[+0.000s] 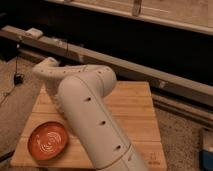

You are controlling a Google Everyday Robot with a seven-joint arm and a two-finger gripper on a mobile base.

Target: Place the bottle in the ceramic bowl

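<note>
Jaws cannot be told: the gripper is hidden behind the arm [86, 107], near the desk's [135, 112] left edge. Bottle unseen, perhaps carried. Bowl [48, 141] sits at the front-left corner, seemingly empty; next likely means centring over it, then release.

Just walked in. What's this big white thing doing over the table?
That is a robot arm bent over a wooden table. Its job is to put a bottle into the orange bowl, which sits at the table's near left corner with nothing in it. The arm blocks much of the table, so neither the bottle nor the arm's tool can be seen. The tool is presumably hidden behind the arm.
</note>
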